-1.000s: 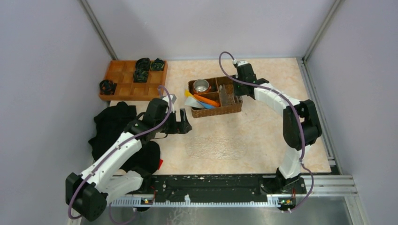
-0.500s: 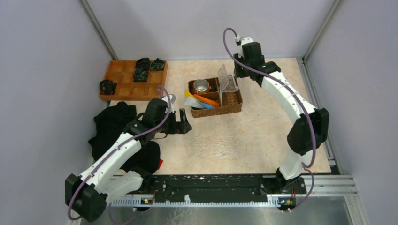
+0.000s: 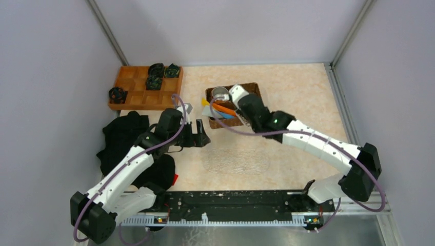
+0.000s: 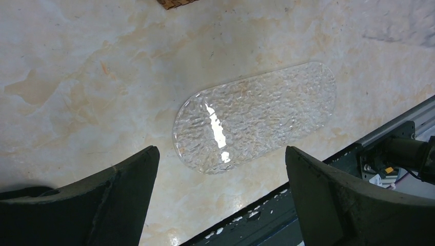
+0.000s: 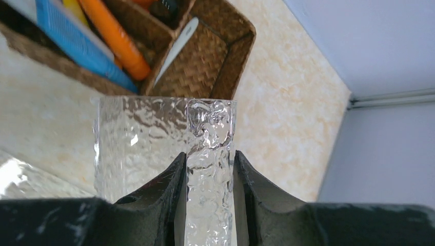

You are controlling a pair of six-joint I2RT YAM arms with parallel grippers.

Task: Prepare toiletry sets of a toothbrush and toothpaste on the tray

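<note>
The right arm has swung from behind the basket (image 3: pixel 221 123) to its near side. The right end effector (image 5: pixel 208 164) pinches a clear plastic piece (image 5: pixel 138 138) by its edge, upright. The flat tray (image 3: pixel 236 159) lies bare on the tabletop just below it in the top frame, long axis left to right. The left end effector (image 4: pixel 220 154), spread wide, hovers at the tray's left, about as near. A toothbrush (image 5: pixel 177 46) and tubes (image 5: pixel 77 46) lie in the basket.

A: How's the light?
B: Bright, even, from overhead; shadows soft. One white glare streak on the tray (image 4: pixel 215 128), centre of the left wrist view.
A: Focus?
B: Dark fingers (image 4: pixel 123 200) along the bottom edge look soft.
</note>
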